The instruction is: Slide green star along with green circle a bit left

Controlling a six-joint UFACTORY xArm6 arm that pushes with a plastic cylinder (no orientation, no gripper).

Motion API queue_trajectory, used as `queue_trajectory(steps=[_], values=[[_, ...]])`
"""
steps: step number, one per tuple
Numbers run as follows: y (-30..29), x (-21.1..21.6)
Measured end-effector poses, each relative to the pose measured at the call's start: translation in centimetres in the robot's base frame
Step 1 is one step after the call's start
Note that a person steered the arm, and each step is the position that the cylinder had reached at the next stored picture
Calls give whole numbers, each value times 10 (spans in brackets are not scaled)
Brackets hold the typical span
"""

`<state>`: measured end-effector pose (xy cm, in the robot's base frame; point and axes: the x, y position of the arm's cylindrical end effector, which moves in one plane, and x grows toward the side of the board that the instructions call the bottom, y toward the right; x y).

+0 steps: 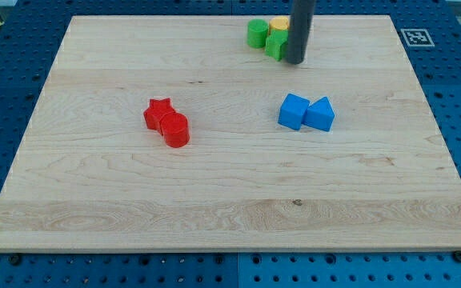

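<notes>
Nearest camera: bare wooden board [230,216]; first blocks up from it are the red star [157,113] touching the red cylinder [175,130], left of centre.
Right of centre: blue cube [293,111] touching a blue wedge-like block [320,114].
Task blocks: green circle [257,34] and green star [276,45] sit near the view's top edge, right of middle, touching or nearly so; the star is partly hidden by the rod.
Yellow block [278,24]: behind the star, shape unclear.
My tip [295,61]: at the star's right side, apparently in contact.
Pincer state: none fitted; a plain rod, so nothing opens or closes.
Handling (judgement): small, light, rigid blocks, likely to slide easily on smooth wood; the star may rotate if pushed off-centre. Contact point: star's right face, on line with the circle, so both travel left.
Risk: yellow block dragged along.
Writing: none legible; a square fiducial marker [417,36] at the board's top right.
</notes>
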<state>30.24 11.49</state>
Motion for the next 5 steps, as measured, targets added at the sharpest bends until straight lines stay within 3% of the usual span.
queue_trajectory(steps=[3, 5], values=[[32, -7], [1, -18]])
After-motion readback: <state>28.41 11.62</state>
